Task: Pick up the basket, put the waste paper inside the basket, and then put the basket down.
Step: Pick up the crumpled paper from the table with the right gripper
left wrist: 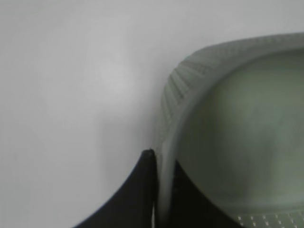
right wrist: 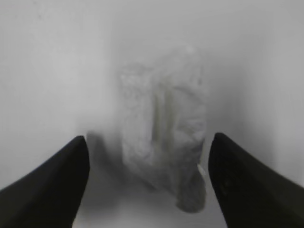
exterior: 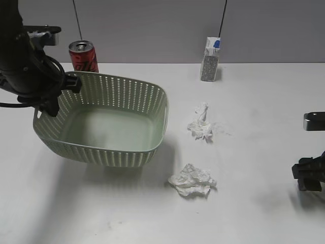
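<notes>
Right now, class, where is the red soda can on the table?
In the exterior view the red soda can stands upright at the far left of the table, just behind the back rim of the green basket.

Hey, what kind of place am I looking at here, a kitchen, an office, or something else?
Most likely a robot test bench or lab, not a lived-in room: a bare white table against a plain grey wall, black robot arms at both edges, and a few staged props, namely a basket, crumpled paper and a soda can.
</notes>
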Available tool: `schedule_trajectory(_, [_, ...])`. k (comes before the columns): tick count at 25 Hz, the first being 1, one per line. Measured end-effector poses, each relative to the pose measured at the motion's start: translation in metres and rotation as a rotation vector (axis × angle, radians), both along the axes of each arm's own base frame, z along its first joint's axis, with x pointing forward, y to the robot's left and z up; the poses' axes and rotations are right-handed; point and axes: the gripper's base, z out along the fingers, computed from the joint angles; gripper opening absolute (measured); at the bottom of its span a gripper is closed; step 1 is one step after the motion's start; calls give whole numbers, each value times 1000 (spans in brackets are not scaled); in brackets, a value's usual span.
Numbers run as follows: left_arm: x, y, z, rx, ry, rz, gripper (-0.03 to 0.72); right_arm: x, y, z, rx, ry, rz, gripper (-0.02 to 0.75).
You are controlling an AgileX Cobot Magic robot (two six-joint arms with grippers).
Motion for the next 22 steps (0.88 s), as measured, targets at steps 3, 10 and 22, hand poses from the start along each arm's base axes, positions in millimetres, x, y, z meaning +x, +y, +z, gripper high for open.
schedule_trajectory(3, [0,0,0,0,0,0,-1,3,2,-9,19,0,-14,591])
schedule_trajectory(10, [0,0,0,1,2,0,-1,9,4,-11,43,-37,-13,293])
schedule_trajectory(22, [-2,1,0,7,18,0,-1,33,56,57,144,-303,275,-6])
